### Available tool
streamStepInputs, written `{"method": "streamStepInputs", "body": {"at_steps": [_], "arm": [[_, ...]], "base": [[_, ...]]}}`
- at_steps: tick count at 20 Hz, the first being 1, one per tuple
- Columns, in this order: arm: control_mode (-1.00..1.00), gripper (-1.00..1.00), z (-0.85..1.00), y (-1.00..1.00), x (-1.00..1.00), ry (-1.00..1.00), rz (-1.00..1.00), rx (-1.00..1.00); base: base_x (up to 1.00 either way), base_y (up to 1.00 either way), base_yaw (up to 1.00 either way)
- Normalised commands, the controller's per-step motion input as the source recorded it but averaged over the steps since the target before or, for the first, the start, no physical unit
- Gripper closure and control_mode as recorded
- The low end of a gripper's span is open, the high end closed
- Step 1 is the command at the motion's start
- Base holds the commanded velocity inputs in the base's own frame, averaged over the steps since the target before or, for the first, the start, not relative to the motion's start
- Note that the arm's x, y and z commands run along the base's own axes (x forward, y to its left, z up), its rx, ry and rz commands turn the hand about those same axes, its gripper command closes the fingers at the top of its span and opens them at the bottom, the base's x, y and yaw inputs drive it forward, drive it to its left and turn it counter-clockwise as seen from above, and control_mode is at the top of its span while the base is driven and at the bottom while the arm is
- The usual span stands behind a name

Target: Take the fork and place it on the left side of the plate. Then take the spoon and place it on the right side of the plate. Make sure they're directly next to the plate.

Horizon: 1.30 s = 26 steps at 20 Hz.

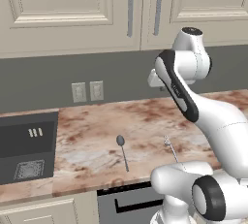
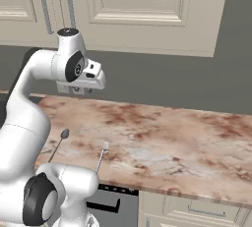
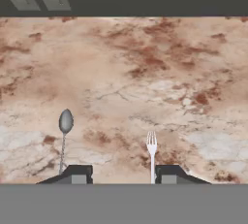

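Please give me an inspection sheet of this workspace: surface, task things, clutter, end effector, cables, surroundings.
Surface: marbled brown counter, flat.
Task things: spoon and fork lie side by side near the front edge, apart, spoon on the left; no plate seen.
Clutter: nothing seen.
End effector: end effector raised above the counter, fingers apart, holding nothing.
Cables: nothing seen.
Surroundings: dark sink at left, wall outlets, cream cabinets above.

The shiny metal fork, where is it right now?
The thin silver fork lies flat on the marbled brown counter near its front edge, right of the grey oval-bowled spoon, tines pointing toward the wall.
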Motion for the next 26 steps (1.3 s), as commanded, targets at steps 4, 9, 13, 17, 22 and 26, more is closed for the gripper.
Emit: {"method": "streamStepInputs", "body": {"at_steps": [4, 9, 13, 17, 22, 26], "arm": [[-1.0, -1.0, -0.04, 0.0, -0.06, 0.0, 0.0, 0.0], [-1.0, -1.0, -0.62, -0.1, -0.21, 0.04, 0.01, 0.03], [-1.0, -1.0, -1.0, -0.16, -0.26, 0.3, -0.03, 0.01], [-1.0, -1.0, -1.0, -0.14, 0.0, 0.43, 0.0, -0.02], [-1.0, -1.0, -0.83, -0.02, 0.0, 0.22, 0.0, -0.08], [-1.0, -1.0, -0.63, -0.12, 0.0, 0.01, 0.0, -0.02]], "base": [[0.0, 0.0, 0.0], [0.0, 0.0, 0.0], [0.0, 0.0, 0.0], [0.0, 0.0, 0.0], [0.0, 0.0, 0.0], [0.0, 0.0, 0.0]]}}
